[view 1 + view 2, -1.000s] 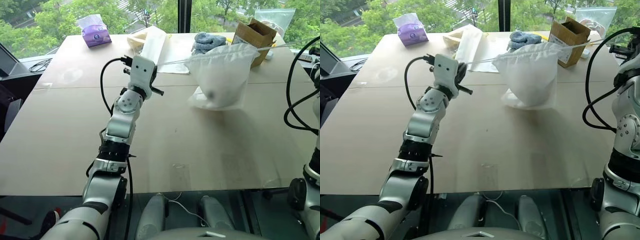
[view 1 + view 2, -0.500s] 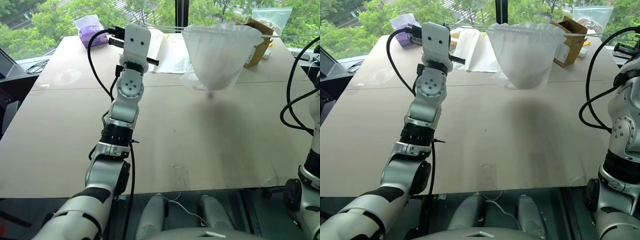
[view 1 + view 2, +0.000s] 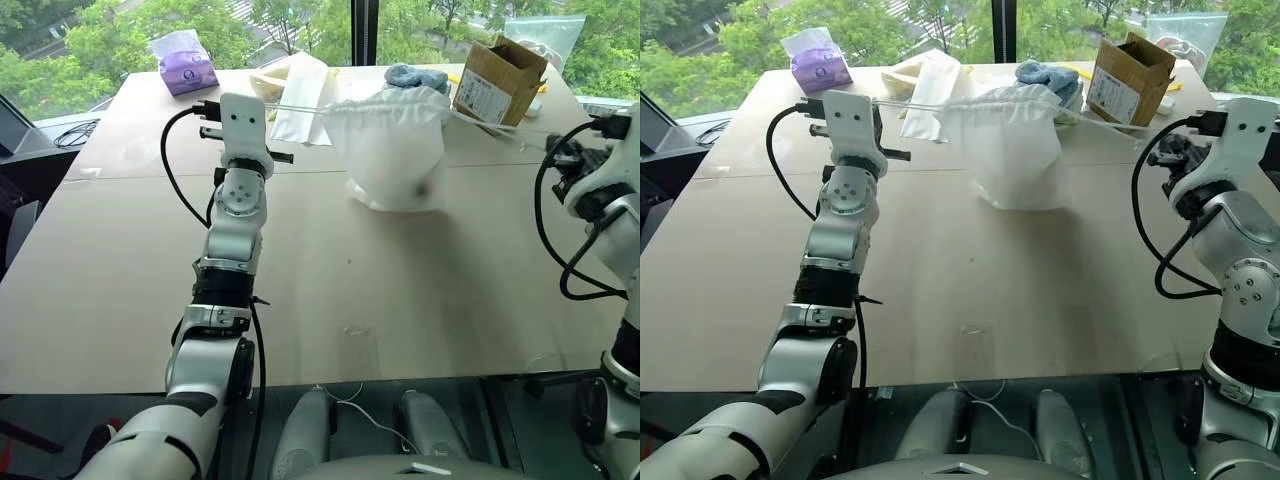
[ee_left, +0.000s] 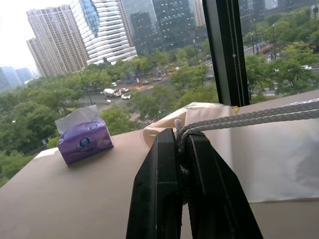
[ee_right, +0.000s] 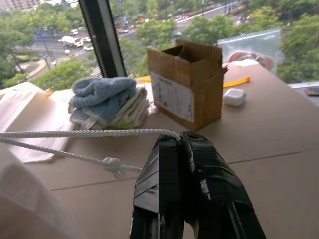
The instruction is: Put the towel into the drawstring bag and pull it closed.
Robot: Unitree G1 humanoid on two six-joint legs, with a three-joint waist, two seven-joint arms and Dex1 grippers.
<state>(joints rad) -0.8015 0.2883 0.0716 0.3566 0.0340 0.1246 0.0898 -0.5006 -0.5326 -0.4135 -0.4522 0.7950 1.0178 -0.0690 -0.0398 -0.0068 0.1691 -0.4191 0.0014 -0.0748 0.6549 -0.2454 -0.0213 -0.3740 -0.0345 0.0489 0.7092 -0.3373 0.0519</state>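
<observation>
The drawstring bag (image 3: 388, 160) sits on the far middle of the surface (image 3: 400, 300) now, bottom down and puckered mouth up, so it stands more tall than wide; a moment ago it hung in the air with its mouth spread wide. A dim shape inside may be the towel, so I think the pulling shut is almost done. The left pincer (image 4: 182, 149) is clenched on one cord (image 4: 249, 118); the right pincer (image 5: 180, 144) is clenched on the other cord (image 5: 75, 134); they pull sideways, away from each other.
</observation>
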